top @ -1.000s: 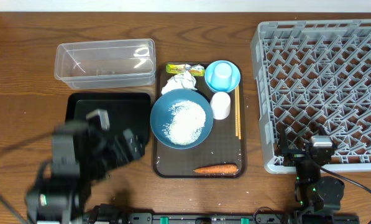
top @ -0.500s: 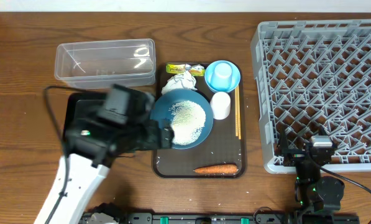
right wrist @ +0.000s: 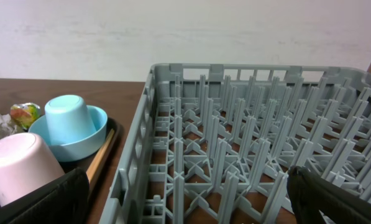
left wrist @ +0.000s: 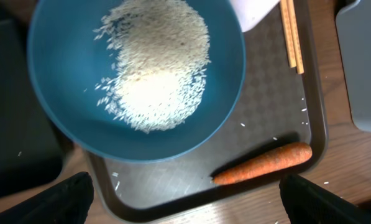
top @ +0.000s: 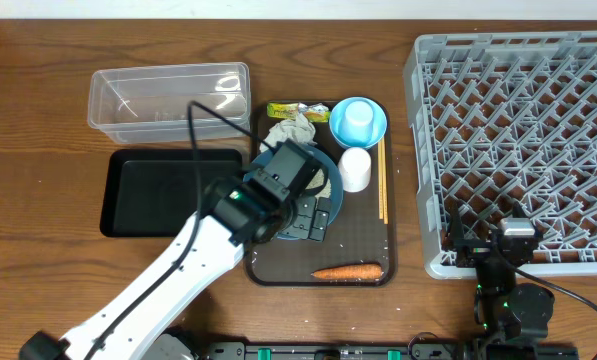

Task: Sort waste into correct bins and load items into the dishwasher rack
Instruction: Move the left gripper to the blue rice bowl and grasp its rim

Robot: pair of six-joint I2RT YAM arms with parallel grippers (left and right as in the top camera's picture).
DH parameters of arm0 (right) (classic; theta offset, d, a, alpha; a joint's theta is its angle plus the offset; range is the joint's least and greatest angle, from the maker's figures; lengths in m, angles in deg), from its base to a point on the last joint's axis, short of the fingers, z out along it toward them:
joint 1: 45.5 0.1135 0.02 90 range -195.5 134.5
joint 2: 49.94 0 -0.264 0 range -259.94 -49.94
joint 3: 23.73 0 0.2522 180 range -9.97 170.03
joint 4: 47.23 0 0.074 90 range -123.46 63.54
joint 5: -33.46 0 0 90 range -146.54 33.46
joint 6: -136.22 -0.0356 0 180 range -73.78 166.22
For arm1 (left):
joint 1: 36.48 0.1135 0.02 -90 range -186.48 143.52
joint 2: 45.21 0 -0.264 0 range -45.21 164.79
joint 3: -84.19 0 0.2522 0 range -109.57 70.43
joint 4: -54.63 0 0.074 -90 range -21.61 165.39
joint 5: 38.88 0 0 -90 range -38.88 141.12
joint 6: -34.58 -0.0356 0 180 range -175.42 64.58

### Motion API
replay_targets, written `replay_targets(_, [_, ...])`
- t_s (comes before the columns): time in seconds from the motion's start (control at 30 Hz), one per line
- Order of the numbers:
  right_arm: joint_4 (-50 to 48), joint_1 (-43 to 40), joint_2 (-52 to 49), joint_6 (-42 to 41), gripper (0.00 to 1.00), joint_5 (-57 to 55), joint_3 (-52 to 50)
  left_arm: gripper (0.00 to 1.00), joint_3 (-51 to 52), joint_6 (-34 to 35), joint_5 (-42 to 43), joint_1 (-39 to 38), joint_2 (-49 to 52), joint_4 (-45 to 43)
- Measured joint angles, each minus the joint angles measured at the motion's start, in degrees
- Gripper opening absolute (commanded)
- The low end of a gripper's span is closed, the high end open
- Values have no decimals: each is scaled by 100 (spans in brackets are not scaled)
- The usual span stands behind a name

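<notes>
My left gripper is open and empty, hovering over the large blue bowl with white rice inside. The orange carrot lies at the brown tray's front. The tissue and the wrapper lie behind the bowl. The light-blue cup, the white cup and the chopsticks are on the right of the tray. My right gripper is open and empty at the front left corner of the grey rack.
The black tray lies left of the brown serving tray, with the clear tub behind it. Loose rice grains lie on the serving tray and on the table in front of it. My left arm crosses the table's front left.
My left arm has swung right, from over the black tray to above the blue bowl. The right arm has not moved.
</notes>
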Motion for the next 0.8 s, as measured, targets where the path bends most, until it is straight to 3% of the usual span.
replay_targets(0.23, [0, 0, 0, 0, 99, 0, 0, 98, 0, -739, 107, -247, 780, -498])
replay_targets(0.47, [0, 0, 0, 0, 99, -2, 0, 98, 0, -997, 129, -385, 1602, -678])
replay_targets(0.8, [0, 0, 0, 0, 99, 0, 0, 98, 0, -1344, 129, -385, 1781, -1239])
